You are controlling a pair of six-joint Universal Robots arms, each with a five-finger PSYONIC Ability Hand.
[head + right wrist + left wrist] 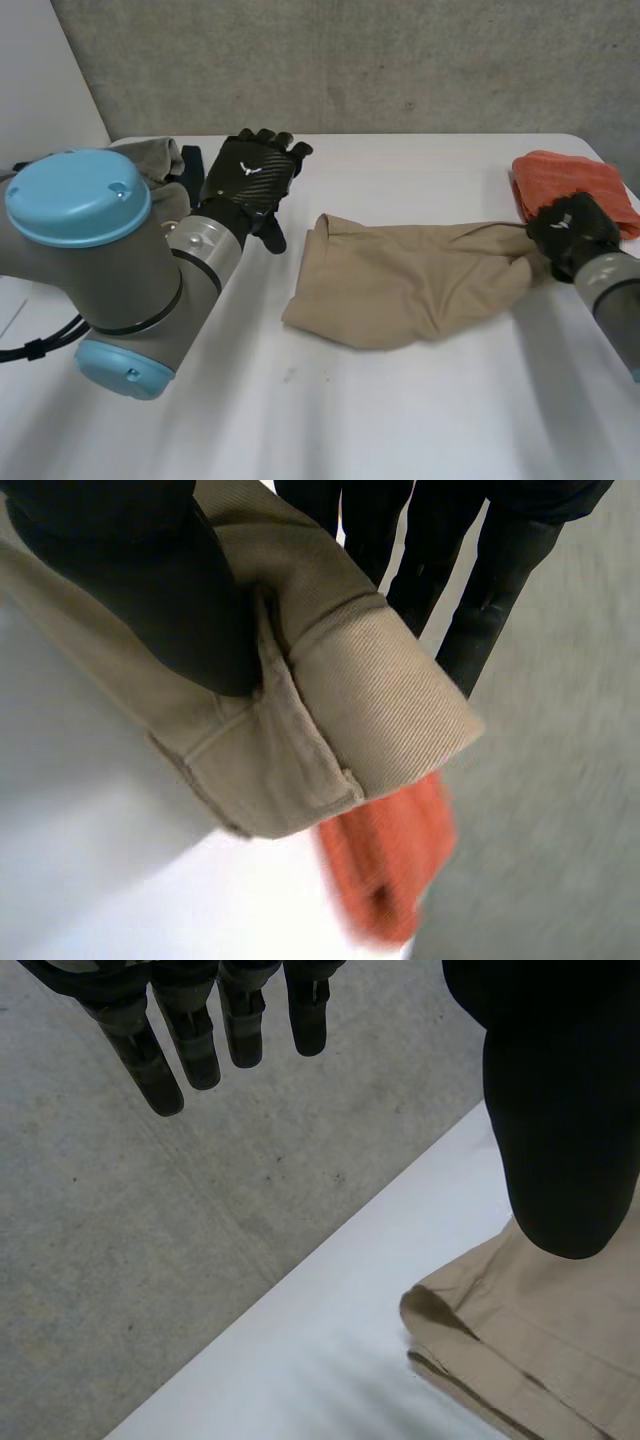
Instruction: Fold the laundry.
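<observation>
On my feed the crumpled tan twill garment [400, 280] lies on the white table [400, 430], about midway between the near and far edges. Its bulk sits around the middle, and one end is drawn out in a narrowing strip toward the right edge. The right hand [572, 232] has hold of that end near the right edge. In its wrist camera, the thumb of the right hand [150, 580] presses a stitched hem of the tan garment [380, 680] against the straight fingers [480, 600] behind it, so the cloth is pinched firmly. A folded orange towel [575, 180] sits at the far right corner, just beyond that hand, and the orange towel [385, 870] appears past the hem in the wrist camera. The left hand [250, 175] hangs over the far left part of the table, apart from the garment. Its fingers [190, 1040] are straight and spread, holding nothing, and its thumb stands over a folded edge of the tan garment [530, 1330]. A bunched grey-olive cloth [155, 155] lies at the far left corner, behind the left arm.
</observation>
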